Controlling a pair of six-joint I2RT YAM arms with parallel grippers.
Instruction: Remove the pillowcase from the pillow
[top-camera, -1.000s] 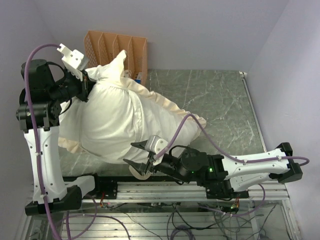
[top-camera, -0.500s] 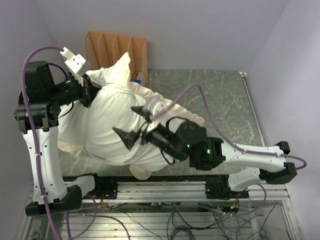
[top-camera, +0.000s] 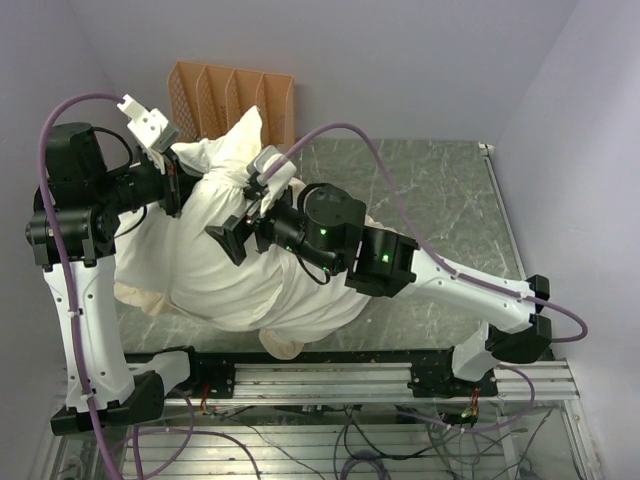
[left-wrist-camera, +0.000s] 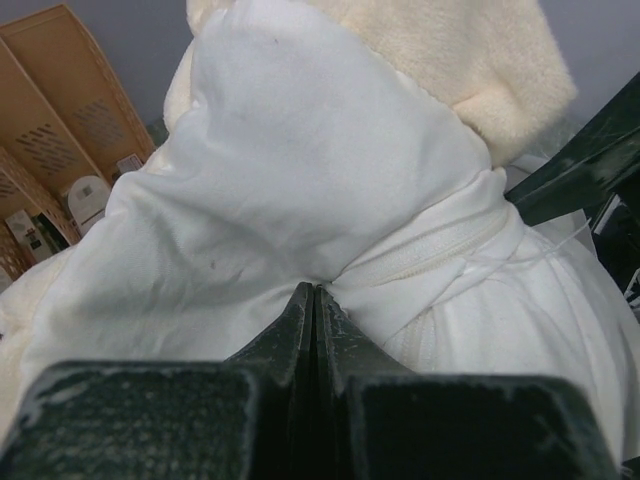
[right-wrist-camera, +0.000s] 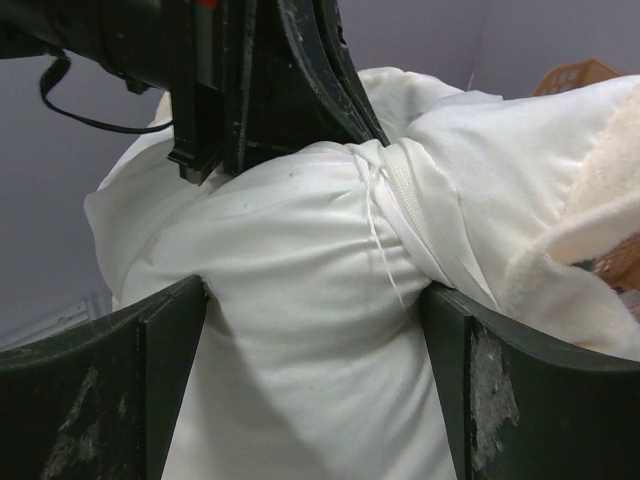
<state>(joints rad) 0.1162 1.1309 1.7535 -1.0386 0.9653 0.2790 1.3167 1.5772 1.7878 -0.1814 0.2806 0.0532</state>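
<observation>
1. My left gripper is pinched tight on white cloth at the pillow's far-left corner, anchoring it. I think it's pillow skin, though it could be lining.
2. My right gripper hangs wide astride the pillow's top, likely to take the pillowcase, which caps the pillow's far corner.
3. The slotted rack behind the pillow holds small items I can't identify.

A robotics lab test cell: the left arm and right arm are bolted to a metal rail at the near edge of a marbled table. Loose wires hang below it, plain walls box it in, and an orange file rack stands at the far left.
</observation>
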